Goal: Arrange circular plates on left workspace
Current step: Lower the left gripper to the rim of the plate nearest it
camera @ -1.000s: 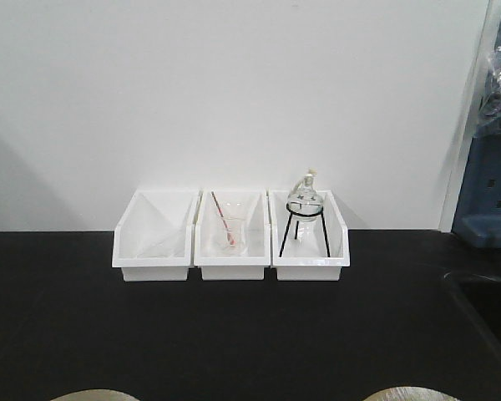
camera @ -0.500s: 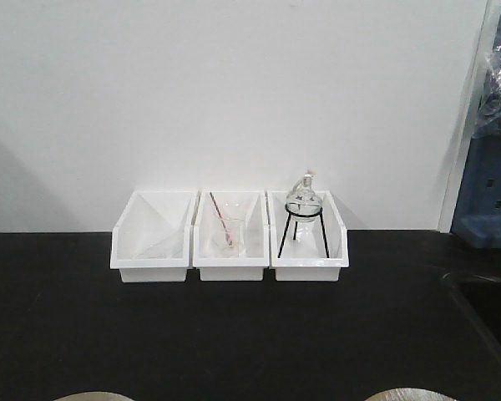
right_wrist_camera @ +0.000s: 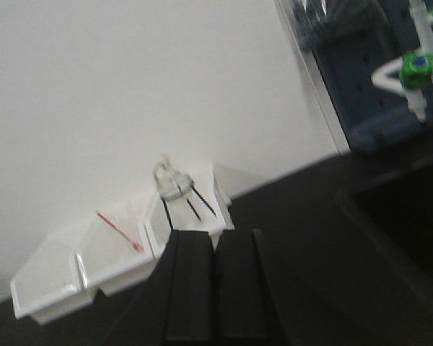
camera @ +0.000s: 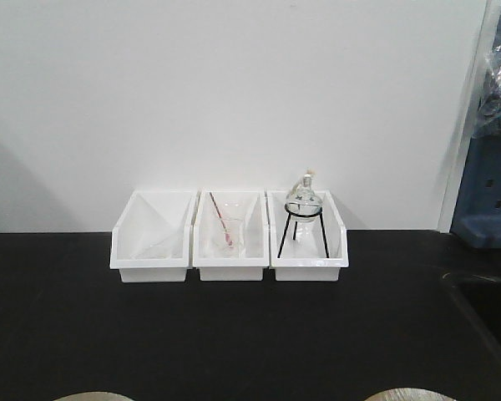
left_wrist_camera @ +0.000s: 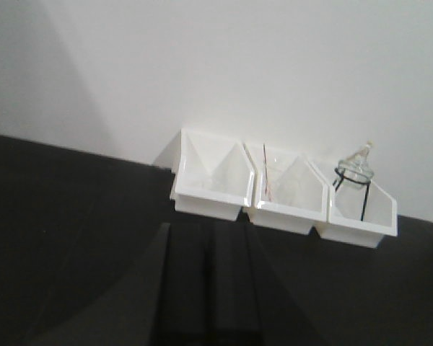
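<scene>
The left plate and right plate lay at the near edge of the counter, well apart. Three bins stood far back by the wall; a sink was on the right. The left gripper and right gripper had fingers together, holding nothing.

Two plates peek in at the countertop's front edge, a left plate and a right plate, each showing only a sliver. Three bins stand in one row at the back edge against the wall: a left bin, a middle bin and a right bin. The middle bin holds one beaker with one red rod, the right bin holds one flask on one stand, and one sink is sunk at the right edge.
</scene>
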You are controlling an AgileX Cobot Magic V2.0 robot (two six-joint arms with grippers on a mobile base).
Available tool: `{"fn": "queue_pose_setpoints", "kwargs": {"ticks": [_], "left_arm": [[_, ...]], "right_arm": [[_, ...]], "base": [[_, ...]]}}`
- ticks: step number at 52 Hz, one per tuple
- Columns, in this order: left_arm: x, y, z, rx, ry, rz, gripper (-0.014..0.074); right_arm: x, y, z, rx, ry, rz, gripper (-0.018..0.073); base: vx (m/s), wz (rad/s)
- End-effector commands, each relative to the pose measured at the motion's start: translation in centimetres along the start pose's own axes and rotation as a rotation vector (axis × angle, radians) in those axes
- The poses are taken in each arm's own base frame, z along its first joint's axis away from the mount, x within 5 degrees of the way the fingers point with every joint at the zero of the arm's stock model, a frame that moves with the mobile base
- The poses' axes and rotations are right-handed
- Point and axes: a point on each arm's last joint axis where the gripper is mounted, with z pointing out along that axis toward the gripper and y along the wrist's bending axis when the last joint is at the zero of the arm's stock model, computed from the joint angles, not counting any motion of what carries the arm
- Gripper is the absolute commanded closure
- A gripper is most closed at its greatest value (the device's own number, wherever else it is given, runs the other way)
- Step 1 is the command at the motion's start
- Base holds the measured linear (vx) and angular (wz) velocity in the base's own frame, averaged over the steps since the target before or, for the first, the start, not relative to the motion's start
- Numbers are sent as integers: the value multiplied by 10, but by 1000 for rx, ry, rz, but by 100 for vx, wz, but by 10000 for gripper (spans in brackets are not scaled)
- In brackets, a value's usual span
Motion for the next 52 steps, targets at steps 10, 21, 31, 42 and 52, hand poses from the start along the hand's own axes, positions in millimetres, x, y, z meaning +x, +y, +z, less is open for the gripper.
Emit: {"fn": "queue_pose_setpoints", "kwargs": {"ticks": [10,21,31,42,52], "left_arm": [[-57,-27,83,156,303,-15,596],[-37,-33,154,360,533,-195,596],[-17,-1,172,413,700,-280,596],[-8,50,174,245,701,-393,596],[27,70,177,172,841,-466,596]], "right_arm": [[-32,37,87,-46,462,-167,564],[4,59,150,-363,817,-80,564],[16,38,169,-442,921,26,564],[-15,-1,173,-370,758,243,564],[-20,-5,173,-372,737,280,564]], "base": [[0,0],[0,0],[0,0],[0,0],[0,0]]}}
